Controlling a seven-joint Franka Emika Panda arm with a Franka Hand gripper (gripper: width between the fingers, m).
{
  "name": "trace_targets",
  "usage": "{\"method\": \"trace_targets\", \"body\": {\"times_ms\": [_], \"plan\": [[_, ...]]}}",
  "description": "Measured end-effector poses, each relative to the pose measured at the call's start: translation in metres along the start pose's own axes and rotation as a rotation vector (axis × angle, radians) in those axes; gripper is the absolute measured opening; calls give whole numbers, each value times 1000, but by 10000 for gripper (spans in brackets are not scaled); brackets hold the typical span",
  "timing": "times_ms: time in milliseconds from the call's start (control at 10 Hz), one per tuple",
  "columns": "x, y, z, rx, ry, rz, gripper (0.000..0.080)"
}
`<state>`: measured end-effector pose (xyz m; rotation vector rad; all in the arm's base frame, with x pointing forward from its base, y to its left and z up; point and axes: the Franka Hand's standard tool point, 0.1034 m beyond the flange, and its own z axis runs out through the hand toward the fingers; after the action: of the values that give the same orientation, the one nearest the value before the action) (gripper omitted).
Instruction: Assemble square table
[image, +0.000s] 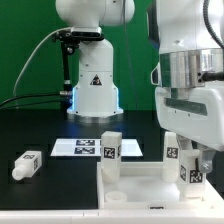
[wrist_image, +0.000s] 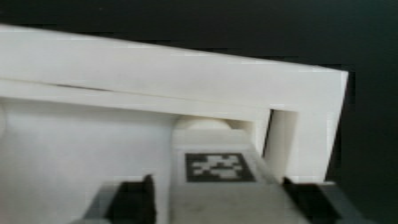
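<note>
Over white ribbed plastic square tabletop (wrist_image: 107, 110) corner: two-finger gripper (wrist_image: 217, 192) jaws apart, straddling small white tagged block leg (wrist_image: 217, 160).

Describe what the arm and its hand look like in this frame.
The arm wears glossy white rounded shells, with a silver-grey metal ring at the wrist. The hand has a boxy white body and two grey metal fingers with black pads. The base of a second arm in the background is white with a black triangle mark, a blue glow at the foot and a black cable alongside.
</note>
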<state>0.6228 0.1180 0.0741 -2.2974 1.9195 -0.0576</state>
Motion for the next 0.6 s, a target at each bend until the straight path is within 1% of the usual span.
{"method": "trace_targets", "body": {"times_ms": [100,200,300,400,600], "plan": [[-2,0,0,-5,11,-76,514],[-1,-1,-1,-4,26,-265,514],[-1,-4,-2,2,41,-477,607],[-5,-2,-2,-5,43,-581,638],[-3,-2,-1,-9,44,-685,648]]}}
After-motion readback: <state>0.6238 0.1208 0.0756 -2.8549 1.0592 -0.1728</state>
